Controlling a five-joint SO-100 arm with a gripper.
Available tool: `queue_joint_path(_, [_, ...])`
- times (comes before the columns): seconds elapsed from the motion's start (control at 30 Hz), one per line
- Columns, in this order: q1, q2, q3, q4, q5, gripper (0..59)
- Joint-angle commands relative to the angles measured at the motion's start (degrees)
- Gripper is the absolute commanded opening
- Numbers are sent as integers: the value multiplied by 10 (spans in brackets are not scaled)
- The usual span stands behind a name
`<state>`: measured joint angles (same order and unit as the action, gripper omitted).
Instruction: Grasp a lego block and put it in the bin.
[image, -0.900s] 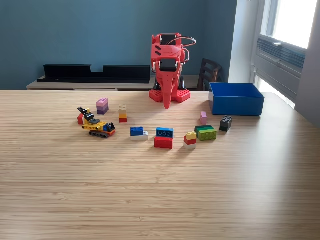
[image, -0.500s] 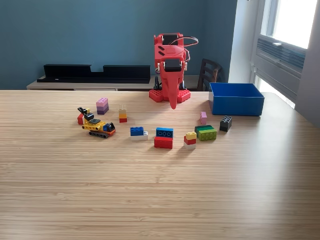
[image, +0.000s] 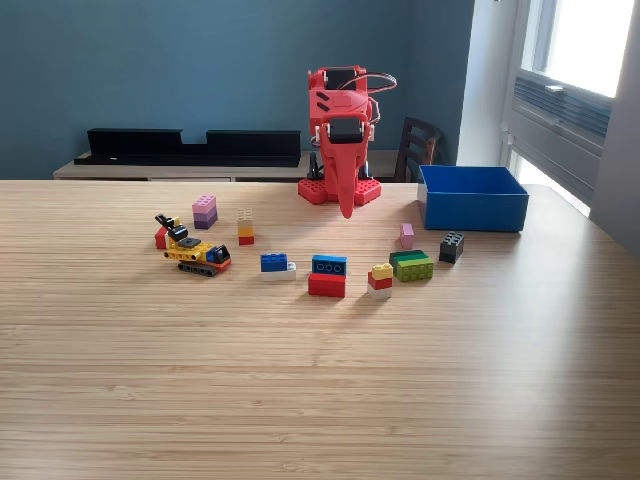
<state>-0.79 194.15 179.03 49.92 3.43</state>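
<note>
Currently the red arm (image: 338, 130) sits folded at the table's far edge, gripper (image: 346, 210) pointing down just in front of its base, jaws pressed together to a point, holding nothing. Blue bin (image: 472, 198) is on the wooden table (image: 320, 380) at the exterior view's right of the arm, near but not touching. Lego blocks are scattered in front: black block (image: 451, 246) and pink block (image: 407, 235) closest to the bin, green stack (image: 412, 265), yellow-red stack (image: 380, 279), blue-on-red block (image: 327, 275), blue-white block (image: 276, 266), purple stack (image: 204, 211). Yellow toy vehicle (image: 197, 256) sits at the view's left.
</note>
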Motion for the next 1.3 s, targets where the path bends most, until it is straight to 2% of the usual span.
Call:
queue_joint_path(0.03, [-2,-2,3,-8,8,1])
queue_joint_path(1.3, [14,-2,4,-8,17,1])
